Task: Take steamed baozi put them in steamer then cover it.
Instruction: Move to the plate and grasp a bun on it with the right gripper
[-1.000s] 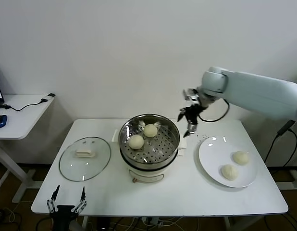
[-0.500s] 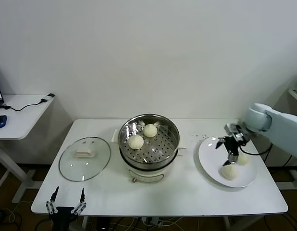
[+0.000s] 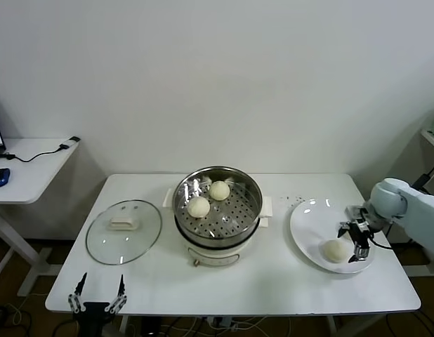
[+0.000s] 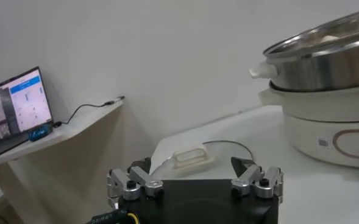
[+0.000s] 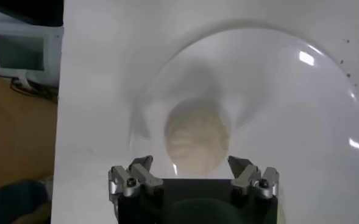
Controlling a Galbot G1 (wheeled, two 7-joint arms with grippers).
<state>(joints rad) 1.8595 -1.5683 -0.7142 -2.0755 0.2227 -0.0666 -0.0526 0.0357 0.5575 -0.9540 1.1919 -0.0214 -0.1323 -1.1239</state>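
Note:
The steamer stands mid-table with two steamed baozi, one toward the front left and one behind it. A third baozi lies on the white plate at the right. My right gripper hangs open low over that plate, just right of this baozi. In the right wrist view a baozi lies on the plate just beyond the right gripper. The cover rests flat left of the steamer. My left gripper idles open above the table's front edge.
The left wrist view shows the left gripper open, the cover's handle ahead and the steamer on its cream base. A side desk with a laptop and cables stands at the far left.
My right arm swung from beside the steamer's right rim over to the plate and came down beside the baozi there. The left arm stayed still.

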